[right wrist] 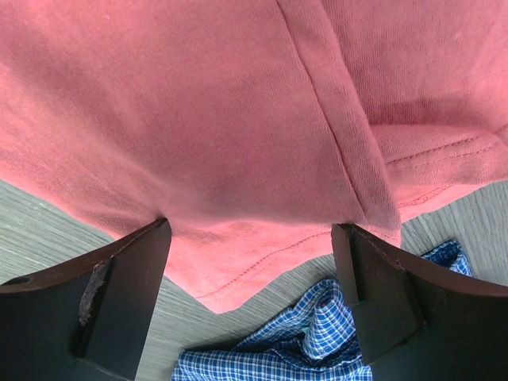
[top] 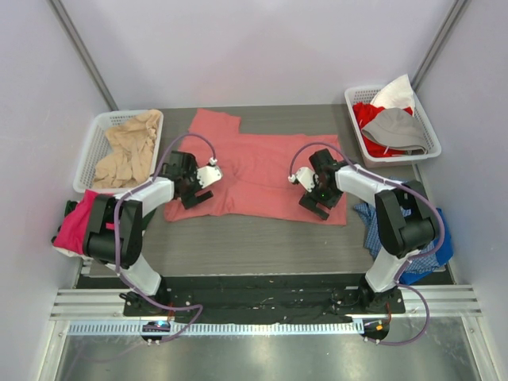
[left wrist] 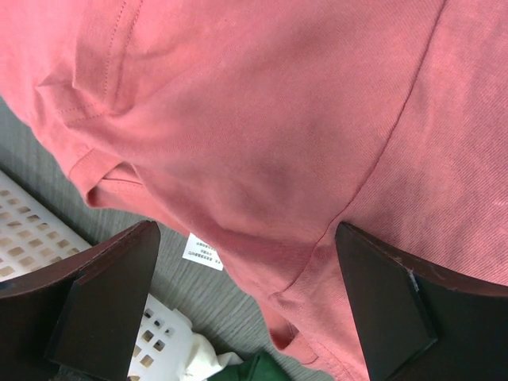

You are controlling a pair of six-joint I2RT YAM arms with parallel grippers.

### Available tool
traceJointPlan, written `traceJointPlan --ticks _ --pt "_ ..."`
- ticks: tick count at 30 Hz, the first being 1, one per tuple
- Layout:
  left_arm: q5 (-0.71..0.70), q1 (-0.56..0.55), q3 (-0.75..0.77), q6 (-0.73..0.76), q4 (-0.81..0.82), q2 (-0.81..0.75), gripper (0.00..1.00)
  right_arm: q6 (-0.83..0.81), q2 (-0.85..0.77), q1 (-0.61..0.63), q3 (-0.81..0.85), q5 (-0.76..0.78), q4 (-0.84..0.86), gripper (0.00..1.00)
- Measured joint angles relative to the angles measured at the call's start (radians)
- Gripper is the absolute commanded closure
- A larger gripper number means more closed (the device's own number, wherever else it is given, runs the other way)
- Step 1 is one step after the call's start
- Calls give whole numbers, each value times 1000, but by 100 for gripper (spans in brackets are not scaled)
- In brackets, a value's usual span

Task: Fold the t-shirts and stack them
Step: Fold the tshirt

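Note:
A salmon-red t-shirt [top: 266, 167] lies spread flat across the middle of the table. My left gripper [top: 192, 198] hangs open over its near left corner, and in the left wrist view [left wrist: 246, 305] the cloth [left wrist: 262, 119] and a white label [left wrist: 202, 252] lie between the dark fingers [left wrist: 103, 305]. My right gripper [top: 316, 206] stands open over the near right corner. In the right wrist view [right wrist: 250, 298] the hem [right wrist: 238, 262] runs between the wide-apart fingers [right wrist: 381, 302]. Neither gripper holds anything.
A white basket [top: 87, 151] at the left holds beige shirts [top: 127, 151]. A second basket [top: 431, 131] at the back right holds red, grey and white cloth [top: 393, 127]. A magenta shirt [top: 75, 226] hangs off the left edge. Blue checked cloth [top: 417, 238] [right wrist: 317, 349] lies by the right arm.

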Motion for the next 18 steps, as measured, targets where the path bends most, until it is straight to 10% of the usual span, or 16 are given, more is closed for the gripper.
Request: traceJointPlan --ticks 18 --pt "-99 -64 -189 142 19 -167 0 -103 -110 -6 -136 56 81 7"
